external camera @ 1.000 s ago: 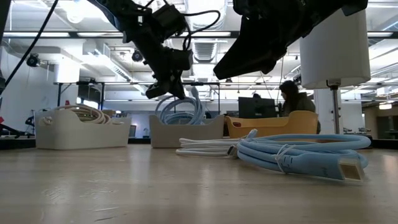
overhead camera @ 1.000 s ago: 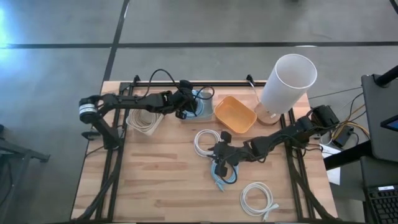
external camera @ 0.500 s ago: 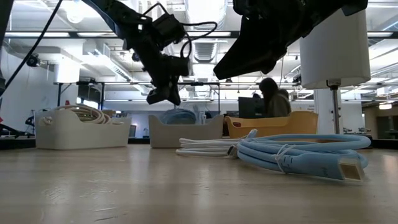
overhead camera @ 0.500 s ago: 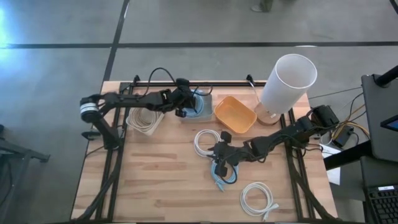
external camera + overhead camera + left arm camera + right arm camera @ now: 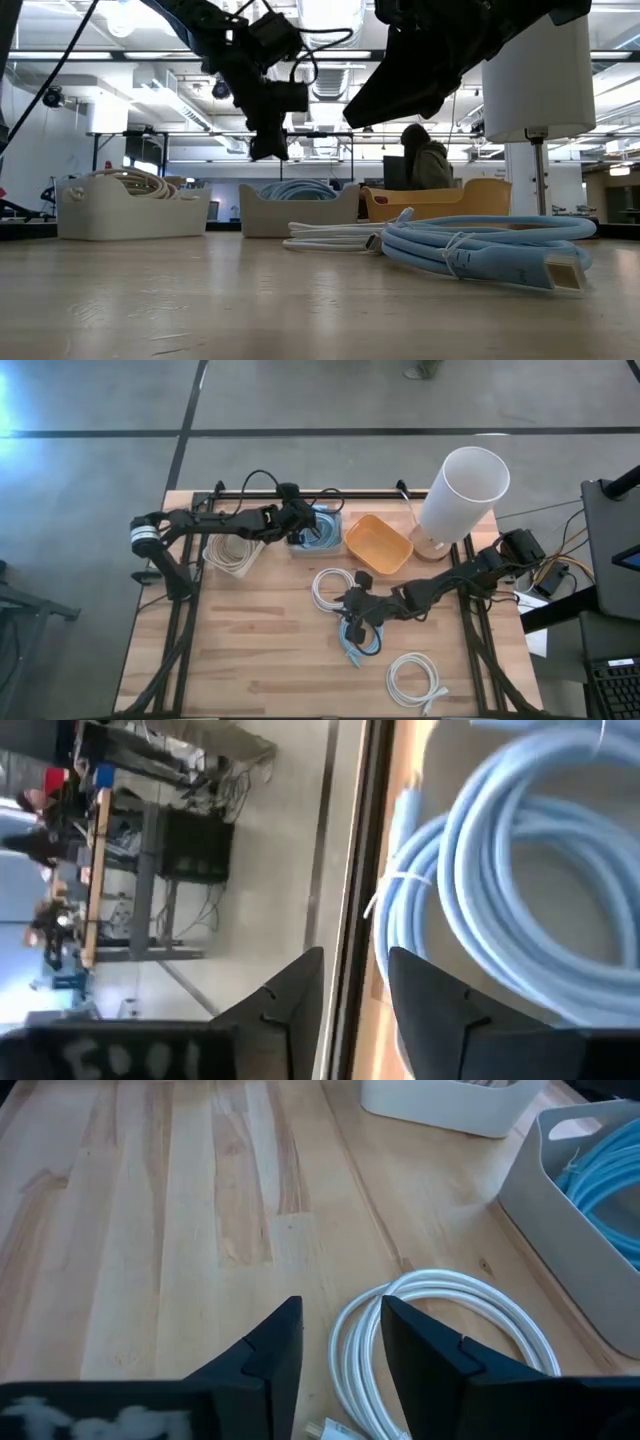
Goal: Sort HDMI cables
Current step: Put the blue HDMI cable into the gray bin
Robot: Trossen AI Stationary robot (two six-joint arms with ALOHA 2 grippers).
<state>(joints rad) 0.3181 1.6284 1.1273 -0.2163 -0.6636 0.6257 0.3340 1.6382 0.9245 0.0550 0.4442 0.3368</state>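
Note:
My left gripper [image 5: 298, 532] is open and empty, just above the left side of a grey bin [image 5: 318, 546]. A light blue HDMI coil [image 5: 520, 890] lies in that bin. My right gripper [image 5: 350, 605] is open and empty, hovering over the table's middle. A white coil [image 5: 440, 1330] lies flat on the table just beyond it. Another light blue coil [image 5: 358, 642] lies flat on its near side. A second white coil [image 5: 413, 678] lies near the front edge. Beige coils [image 5: 230, 553] rest in a white bin at the left.
An orange bin [image 5: 378, 543] stands to the right of the grey bin. A tall white cylinder [image 5: 460, 488] stands at the back right. The white bin [image 5: 130, 210], grey bin [image 5: 300, 212] and orange bin line the far side. Bare wood lies at the front left.
My left gripper has let go of the light blue coil that hung from it over the grey bin. The coil has dropped and now lies inside the bin. The gripper stays above the bin.

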